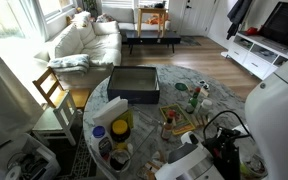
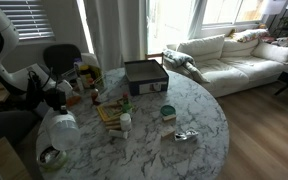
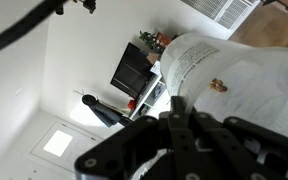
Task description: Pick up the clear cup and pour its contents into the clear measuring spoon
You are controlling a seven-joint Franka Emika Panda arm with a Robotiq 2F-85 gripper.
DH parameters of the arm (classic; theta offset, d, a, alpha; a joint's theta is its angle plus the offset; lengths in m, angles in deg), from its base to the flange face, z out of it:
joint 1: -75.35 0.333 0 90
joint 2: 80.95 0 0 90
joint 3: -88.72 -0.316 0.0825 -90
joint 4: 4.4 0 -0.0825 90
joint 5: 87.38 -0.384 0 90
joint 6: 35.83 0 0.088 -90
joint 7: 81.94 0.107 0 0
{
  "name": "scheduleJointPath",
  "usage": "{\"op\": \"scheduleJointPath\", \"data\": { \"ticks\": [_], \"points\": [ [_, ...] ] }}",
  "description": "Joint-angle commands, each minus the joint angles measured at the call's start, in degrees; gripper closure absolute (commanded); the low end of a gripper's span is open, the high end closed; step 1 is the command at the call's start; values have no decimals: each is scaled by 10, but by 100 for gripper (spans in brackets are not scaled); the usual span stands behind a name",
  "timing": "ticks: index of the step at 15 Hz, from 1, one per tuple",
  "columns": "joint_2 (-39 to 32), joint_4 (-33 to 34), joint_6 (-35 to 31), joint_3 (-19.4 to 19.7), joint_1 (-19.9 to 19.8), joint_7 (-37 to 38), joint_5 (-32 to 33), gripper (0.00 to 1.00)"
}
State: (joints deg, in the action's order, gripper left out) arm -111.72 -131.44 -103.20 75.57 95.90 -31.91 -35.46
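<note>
My gripper (image 3: 174, 150) fills the bottom of the wrist view, its black fingers nearly shut on the thin wall of the clear cup. It hangs above the edge of the round marble table (image 3: 249, 80). In both exterior views the arm stands at the table's rim (image 1: 219, 145) (image 2: 54, 90). A pale round ring, probably another open container (image 1: 119, 157), sits next to the yellow-lidded jar (image 1: 121, 127), away from the gripper. A small clear glinting object, perhaps the measuring spoon (image 2: 184, 135), lies on the marble. The wrist view shows neither of them.
A dark flat box (image 1: 134, 84) (image 2: 145, 74) sits on the table's far part. Bottles and small jars (image 1: 196, 95) (image 2: 167, 112) crowd the table. A wooden board (image 2: 109, 113) lies near the arm. A wooden chair (image 1: 52, 92) and a sofa (image 2: 234, 55) stand beside the table.
</note>
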Motion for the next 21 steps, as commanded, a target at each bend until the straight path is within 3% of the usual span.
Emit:
{"op": "scheduleJointPath", "data": {
  "ticks": [1, 21],
  "points": [
    [-26, 15, 36, 2, 14, 9, 16, 99],
    [-80, 38, 85, 0, 27, 17, 43, 99]
  ]
}}
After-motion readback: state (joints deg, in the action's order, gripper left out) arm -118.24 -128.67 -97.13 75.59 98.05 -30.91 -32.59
